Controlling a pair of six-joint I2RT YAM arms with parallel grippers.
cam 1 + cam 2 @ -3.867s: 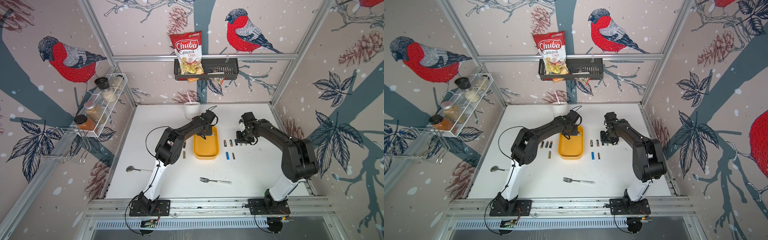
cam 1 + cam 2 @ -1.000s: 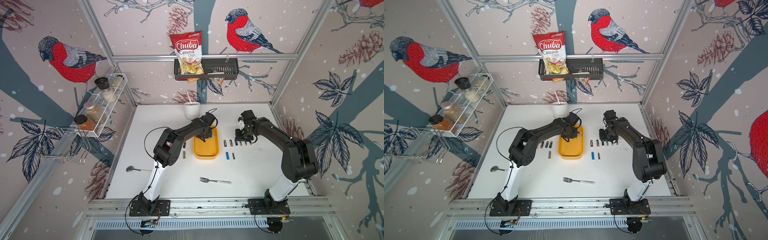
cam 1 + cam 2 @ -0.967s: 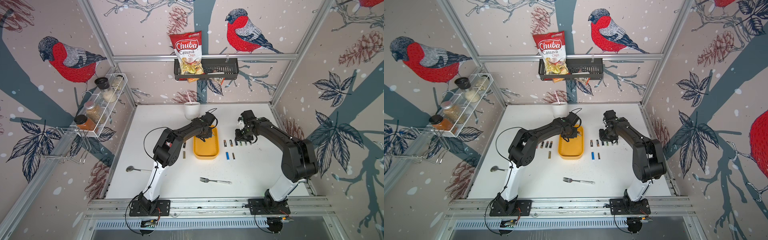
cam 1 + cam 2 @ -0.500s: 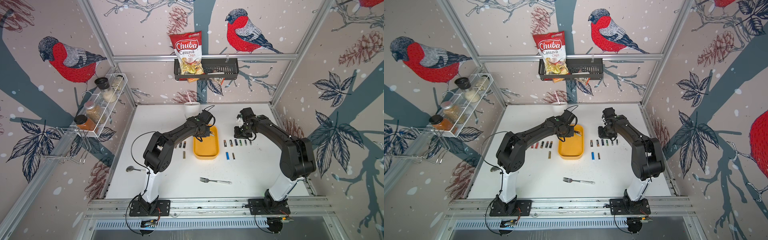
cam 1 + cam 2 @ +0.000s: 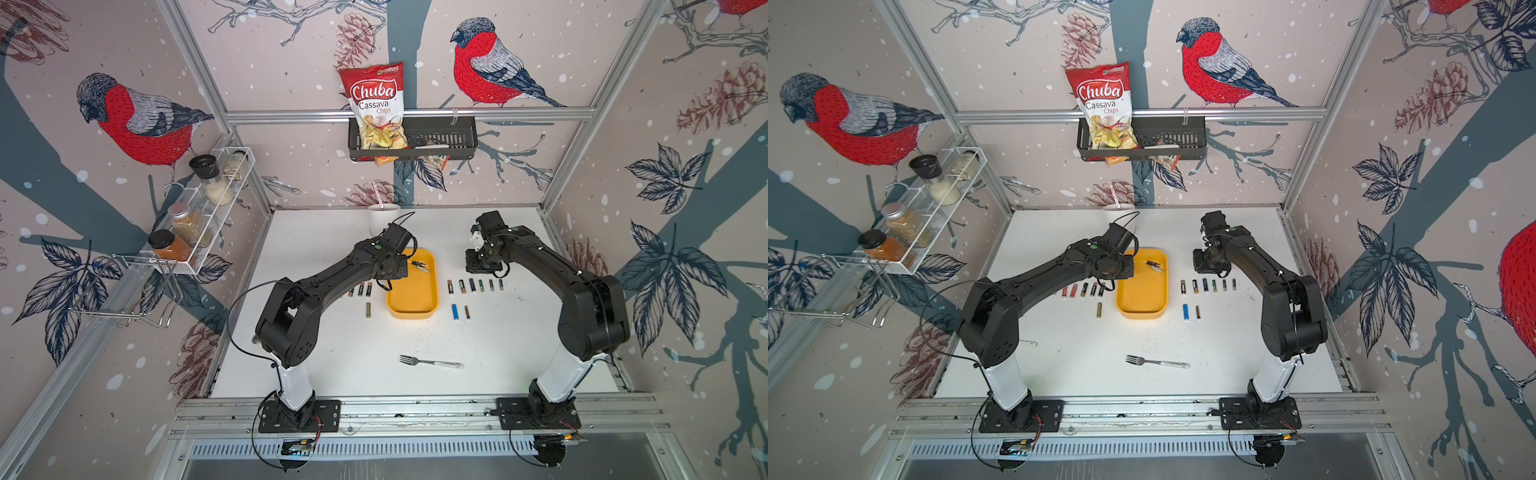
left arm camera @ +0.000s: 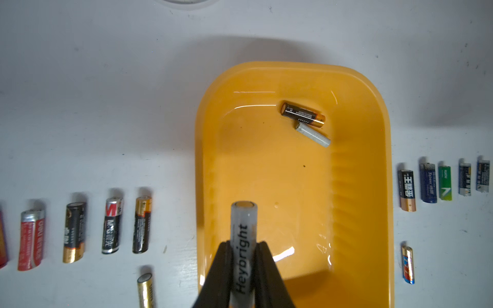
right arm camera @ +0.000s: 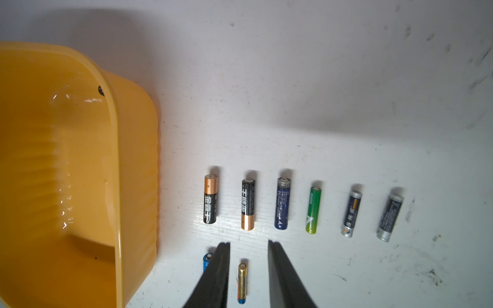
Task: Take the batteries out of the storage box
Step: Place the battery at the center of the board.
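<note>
The yellow storage box (image 5: 411, 297) (image 6: 266, 173) sits mid-table. Over its near-left part, my left gripper (image 6: 243, 244) (image 5: 400, 270) is shut on a white battery marked Heybright (image 6: 243, 229), which points forward out of the jaws. Two batteries lie loose at the box's far end: a black-and-gold one (image 6: 302, 114) and a grey one (image 6: 313, 134). My right gripper (image 7: 248, 244) (image 5: 478, 266) hangs open and empty above the table to the right of the box. Just beyond its tips lies a row of several batteries (image 7: 282, 204). A small gold battery (image 7: 242, 282) lies on the table between its fingers.
Another row of batteries (image 6: 109, 226) (image 5: 360, 289) lies left of the box, with a gold one (image 5: 368, 309) nearer. A blue battery (image 5: 456, 311) is right of the box. A fork (image 5: 432, 363) lies near the front and a white cup (image 5: 383, 216) at the back.
My left arm's elbow has swung out to the left, now holding the white battery over the box. My right gripper has drawn back a little from the battery row.
</note>
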